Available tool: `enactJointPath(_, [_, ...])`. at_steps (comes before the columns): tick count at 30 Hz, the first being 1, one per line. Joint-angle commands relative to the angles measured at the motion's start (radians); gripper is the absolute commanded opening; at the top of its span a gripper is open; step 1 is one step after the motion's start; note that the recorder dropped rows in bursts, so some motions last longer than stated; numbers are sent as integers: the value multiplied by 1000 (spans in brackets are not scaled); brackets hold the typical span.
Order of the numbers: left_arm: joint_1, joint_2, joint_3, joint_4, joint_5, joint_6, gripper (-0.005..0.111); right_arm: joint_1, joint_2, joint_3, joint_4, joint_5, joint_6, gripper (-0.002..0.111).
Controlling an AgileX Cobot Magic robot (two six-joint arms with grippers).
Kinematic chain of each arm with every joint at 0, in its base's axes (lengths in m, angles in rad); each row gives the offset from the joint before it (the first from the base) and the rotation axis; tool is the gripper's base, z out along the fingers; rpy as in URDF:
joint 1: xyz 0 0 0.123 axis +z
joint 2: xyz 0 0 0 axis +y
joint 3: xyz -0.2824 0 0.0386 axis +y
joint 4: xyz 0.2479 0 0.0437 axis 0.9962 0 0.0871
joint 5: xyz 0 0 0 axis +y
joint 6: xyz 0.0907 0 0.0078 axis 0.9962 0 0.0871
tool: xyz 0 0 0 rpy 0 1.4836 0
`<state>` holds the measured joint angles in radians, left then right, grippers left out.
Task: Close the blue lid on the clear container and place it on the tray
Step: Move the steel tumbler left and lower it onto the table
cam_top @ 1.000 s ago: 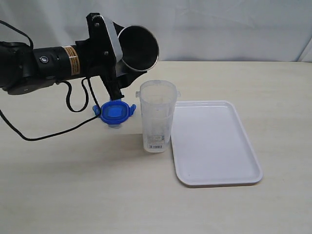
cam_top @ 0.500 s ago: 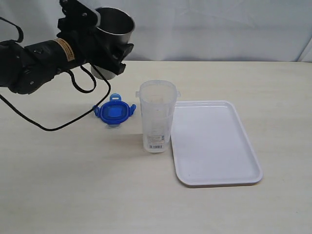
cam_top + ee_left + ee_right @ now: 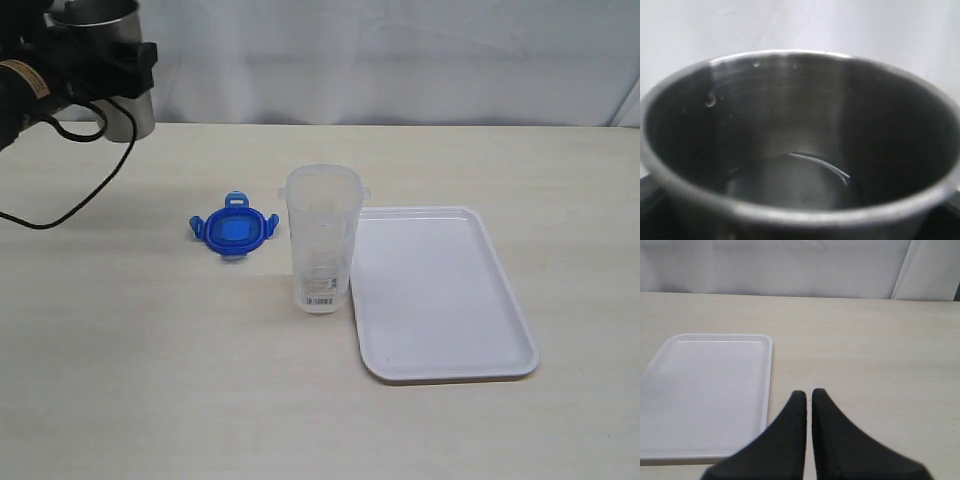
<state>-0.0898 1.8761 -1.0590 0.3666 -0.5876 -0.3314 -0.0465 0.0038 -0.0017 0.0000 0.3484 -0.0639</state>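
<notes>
Upper left of the exterior view: my left claw [image 3: 112, 68] grips the metal cup [image 3: 110, 20]; the cup fills the left wrist cam. My right claw [image 3: 809, 396] is closed, empty, over the table [image 3: 880, 350]. The blue lid [image 3: 232, 230] lies flat, centre-left, apart from the clear container [image 3: 320, 235]. The container stands upright, uncovered, mid-frame, right beside the tray [image 3: 440, 300]'s left rim; can't tell if touching.

The blurred metal cup [image 3: 800, 150] fills my left wrist view, hiding the left tool [image 3: 100, 65]; the exterior view's edge crops the arm [image 3: 25, 90].
</notes>
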Motion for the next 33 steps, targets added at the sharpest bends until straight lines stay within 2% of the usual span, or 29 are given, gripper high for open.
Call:
enactJointPath(1, [56, 51, -34, 87, -130, -97, 0, 2, -4, 2, 0, -2, 0, 4])
enactJointPath(4, [72, 109, -63, 146, -130, -91, 0, 2, -4, 2, 0, -2, 0, 4])
enactJointPath(12, [94, 279, -204, 146, -144, -87, 0, 2, -4, 2, 0, -2, 0, 4])
enactJointPath(20, [94, 403, -297, 153, -259, -61, 0, 2, -4, 2, 0, -2, 0, 4])
enactJointPath(24, [94, 438, -322, 153, -213, -61, 0, 2, -4, 2, 0, -2, 0, 4])
enactJointPath(33, [94, 479, -322, 163, -218, -57, 0, 2, -4, 2, 0, -2, 0, 4])
